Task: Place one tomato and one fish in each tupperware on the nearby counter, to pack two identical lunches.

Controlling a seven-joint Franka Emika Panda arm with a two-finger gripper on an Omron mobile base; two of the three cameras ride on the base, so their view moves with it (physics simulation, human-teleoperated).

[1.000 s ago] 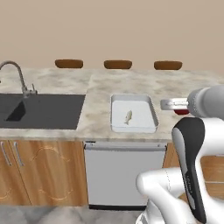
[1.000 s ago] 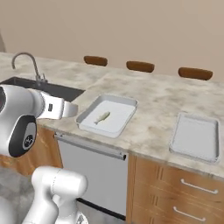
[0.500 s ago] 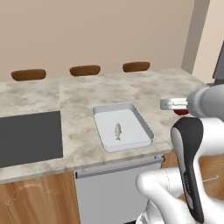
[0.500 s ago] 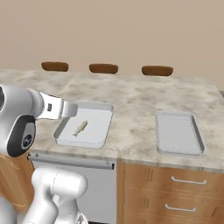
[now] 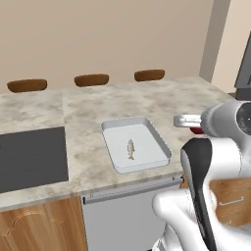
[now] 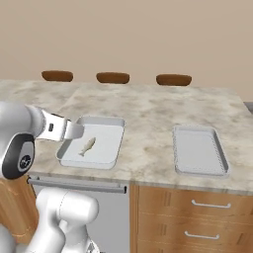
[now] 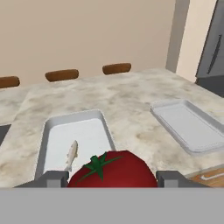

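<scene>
Gripper: clamped on tomato, held above counter edge.
Fish: in near tupperware, just ahead-left of gripper.
Second tupperware: ahead-right of gripper, bare.

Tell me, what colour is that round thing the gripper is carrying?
Red, with a green stalk: a tomato. The hand view shows it best, held between the gripper fingers.

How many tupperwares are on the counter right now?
2. One sits on the counter in front of the arm, holding a fish. The other lies empty, further right. More may sit beyond the views.
</scene>
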